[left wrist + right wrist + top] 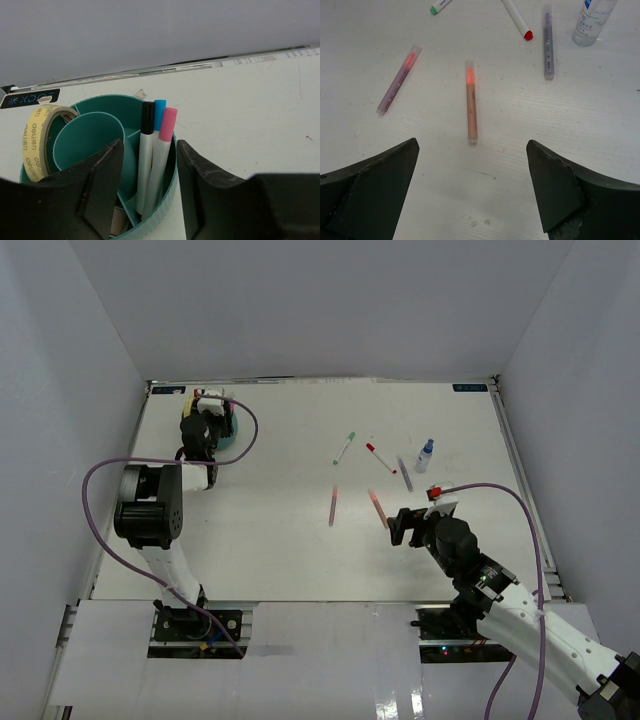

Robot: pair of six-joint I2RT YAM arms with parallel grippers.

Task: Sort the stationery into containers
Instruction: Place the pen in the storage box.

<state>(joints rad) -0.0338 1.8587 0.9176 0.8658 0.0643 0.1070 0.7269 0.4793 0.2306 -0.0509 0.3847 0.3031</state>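
my left claw [150, 150] hangs over the round teal plastic desk organizer [150, 220] in the desk's far left corner. its jaws are partly open, and i see nothing gripped. the overhead view hides most of the organizer under the arm. only the left wrist camera shows what is in it: a cream tape roll [36, 136] standing on edge in the left outer compartment, beside the central tube [89, 141]. three thin markers with black [147, 118], blue [159, 108] and pink [168, 124] caps stand upright together in one compartment, between my fingers as that camera sees them.

my right claw [472, 145] is spread wide and empty, above the near end of an orange translucent pen [471, 107] lying flat right of the desk's middle. a purple-pink translucent pen [397, 82] lies to its left, apart from it. toward the far right corner lie a green-capped white marker [344, 448], a red-capped white marker [380, 457], a grey-violet pen [548, 45] and a small clear bottle with a blue cap [425, 456]. the right wrist view cuts off the bottle's cap; only the top view shows it.
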